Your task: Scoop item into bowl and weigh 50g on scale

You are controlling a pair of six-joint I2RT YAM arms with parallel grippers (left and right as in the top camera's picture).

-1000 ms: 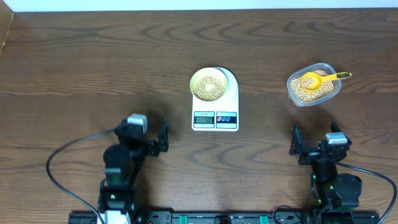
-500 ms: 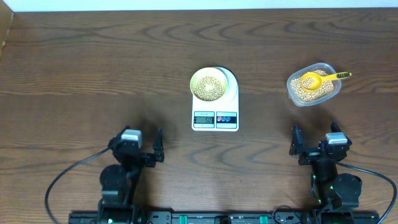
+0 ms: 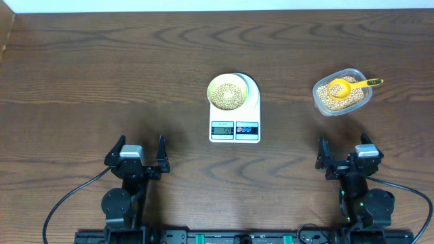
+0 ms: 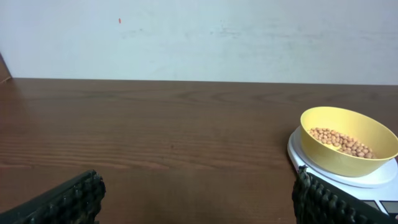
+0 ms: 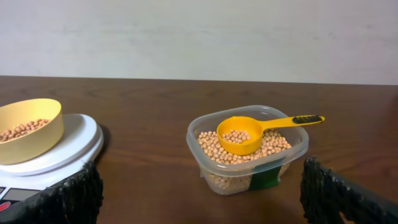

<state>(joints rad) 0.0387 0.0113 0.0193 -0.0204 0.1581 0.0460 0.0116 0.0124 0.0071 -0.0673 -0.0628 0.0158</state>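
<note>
Two arms here, left arm and right arm, jaws wide apart and empty. Yellow bowl of soybeans sits on the white scale; display digits too tiny to read.

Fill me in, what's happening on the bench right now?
Nothing is being handled at the moment. The left gripper and right gripper are both open and empty, parked at the near edge of the table. The bowl sits on the scale with a layer of beans in it. The display is too small to read. The yellow scoop lies in the clear tub of beans, part full.
</note>
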